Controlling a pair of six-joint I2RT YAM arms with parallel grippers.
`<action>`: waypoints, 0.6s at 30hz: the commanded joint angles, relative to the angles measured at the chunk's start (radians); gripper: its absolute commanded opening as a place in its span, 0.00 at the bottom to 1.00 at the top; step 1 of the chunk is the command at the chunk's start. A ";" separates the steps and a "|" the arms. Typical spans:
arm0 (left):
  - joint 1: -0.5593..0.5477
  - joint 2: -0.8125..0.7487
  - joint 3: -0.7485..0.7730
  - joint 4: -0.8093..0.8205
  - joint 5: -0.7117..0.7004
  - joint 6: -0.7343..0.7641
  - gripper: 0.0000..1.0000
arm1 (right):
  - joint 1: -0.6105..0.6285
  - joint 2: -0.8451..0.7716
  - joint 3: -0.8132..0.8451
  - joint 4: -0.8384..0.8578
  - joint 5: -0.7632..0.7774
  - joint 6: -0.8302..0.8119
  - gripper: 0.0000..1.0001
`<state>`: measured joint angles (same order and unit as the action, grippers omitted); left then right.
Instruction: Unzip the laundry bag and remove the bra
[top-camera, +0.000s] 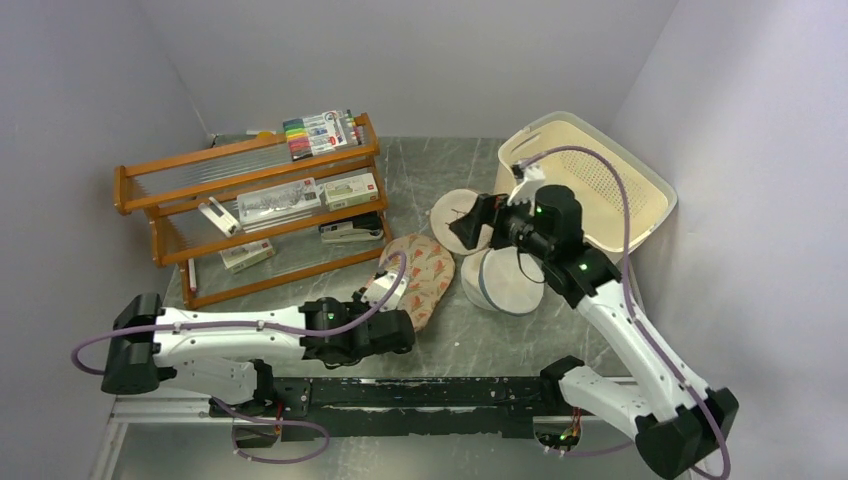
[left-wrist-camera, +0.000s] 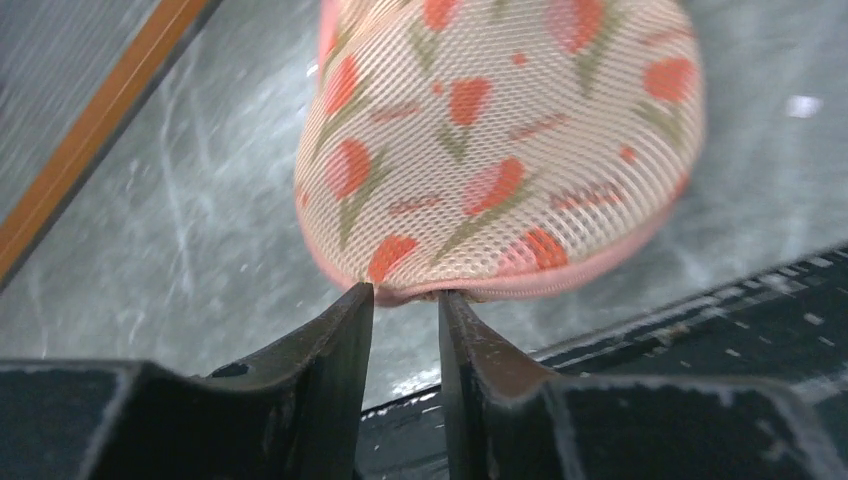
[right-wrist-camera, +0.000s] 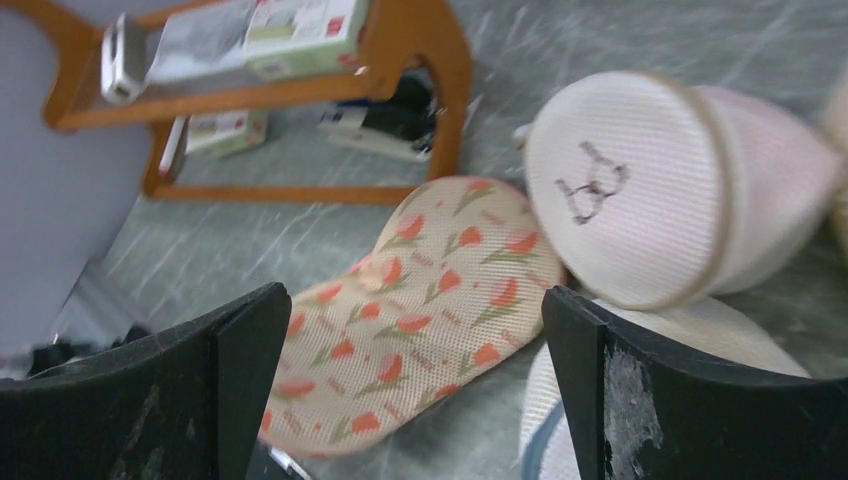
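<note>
Against the laundry bag (left-wrist-camera: 500, 150) edge rests the left pincer (left-wrist-camera: 405, 302).

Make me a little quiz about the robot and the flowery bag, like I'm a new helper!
1. True or false: the right jaws are clamped on the flowery laundry bag.
2. Which jaws reach the bag's pink zip edge? A. left jaws B. right jaws C. both
3. Fill in: the bag's print shows red-orange ____.
Key: 1 false; 2 A; 3 flowers.
</note>
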<state>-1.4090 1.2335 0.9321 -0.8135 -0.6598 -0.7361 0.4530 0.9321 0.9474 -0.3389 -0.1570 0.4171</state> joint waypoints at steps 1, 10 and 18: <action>0.017 0.057 0.053 -0.336 -0.157 -0.387 0.45 | 0.032 0.110 -0.018 0.045 -0.244 -0.042 1.00; 0.025 0.072 0.126 -0.538 -0.208 -0.642 0.66 | 0.195 0.313 0.019 -0.035 -0.081 -0.071 1.00; 0.028 -0.126 0.104 -0.219 -0.191 -0.398 0.97 | 0.201 0.427 0.043 -0.098 0.063 -0.062 0.92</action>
<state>-1.3846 1.2140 1.0367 -1.2236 -0.8276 -1.2438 0.6502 1.3399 0.9524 -0.4034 -0.1753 0.3641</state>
